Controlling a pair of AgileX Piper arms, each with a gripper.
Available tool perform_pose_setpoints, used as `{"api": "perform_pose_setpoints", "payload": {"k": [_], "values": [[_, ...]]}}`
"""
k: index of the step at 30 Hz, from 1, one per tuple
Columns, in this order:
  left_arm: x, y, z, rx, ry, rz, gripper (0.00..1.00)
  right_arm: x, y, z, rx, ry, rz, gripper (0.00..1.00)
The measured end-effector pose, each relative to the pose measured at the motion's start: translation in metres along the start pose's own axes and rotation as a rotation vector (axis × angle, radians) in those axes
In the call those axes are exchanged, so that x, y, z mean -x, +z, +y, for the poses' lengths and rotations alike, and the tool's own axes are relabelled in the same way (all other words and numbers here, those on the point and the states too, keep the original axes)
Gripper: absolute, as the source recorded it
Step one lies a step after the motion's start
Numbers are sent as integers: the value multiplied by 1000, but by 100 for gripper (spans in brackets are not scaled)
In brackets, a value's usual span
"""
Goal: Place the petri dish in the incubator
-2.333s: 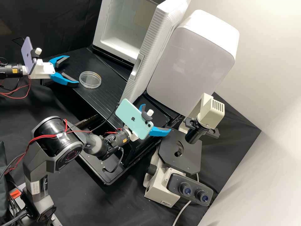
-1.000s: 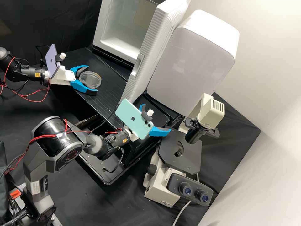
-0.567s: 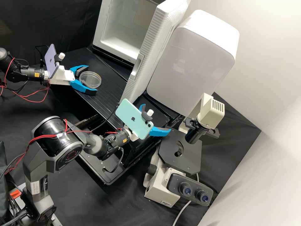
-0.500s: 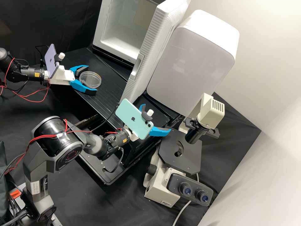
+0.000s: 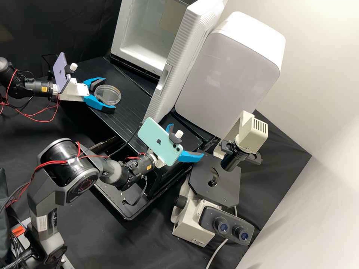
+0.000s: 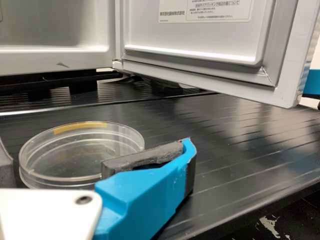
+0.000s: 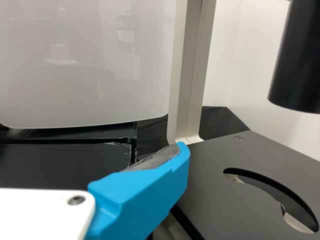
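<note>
Dish: clear petri dish [image 5: 107,93] with its lid on, and a yellowish strip along the far rim.
Where it is: flat on the black bench [image 5: 129,116], around 10 o'clock in the high view. It's out in front of the incubator [image 5: 144,37], not inside it yet.
Left claw: the left claw [image 5: 110,94] is wide open and down at bench level, with one blue finger on each side of the dish. The near pad [image 6: 145,156] is just beside the rim. I can't tell if it's touching, and nothing is gripped.
Feel: my guess is very light, stiff thin plastic that's pretty slick. The lid is probably loose, and a hard squeeze could crack it or pop it out.
Grip spot: I'd pinch across the side wall at opposite points, low enough to catch both lid and base, and keep it level.
Incubator: the chamber mouth is at roughly 1 o'clock from the dish, with the door [image 5: 179,63] swung wide.
Right claw: the right claw [image 5: 188,143] is about 5 o'clock from the dish, by the microscope [image 5: 224,186]. Its fingers are apart and it's holding nothing.
</note>
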Motion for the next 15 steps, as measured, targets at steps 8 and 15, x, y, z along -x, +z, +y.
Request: {"api": "perform_pose_setpoints", "payload": {"k": [8, 15], "values": [[0, 0, 0, 1, 1, 3, 0, 0, 0, 0, 0, 0, 0, 100], [0, 0, 0, -3, 2, 5, 0, 0, 0, 0, 0, 0, 0, 100]]}}
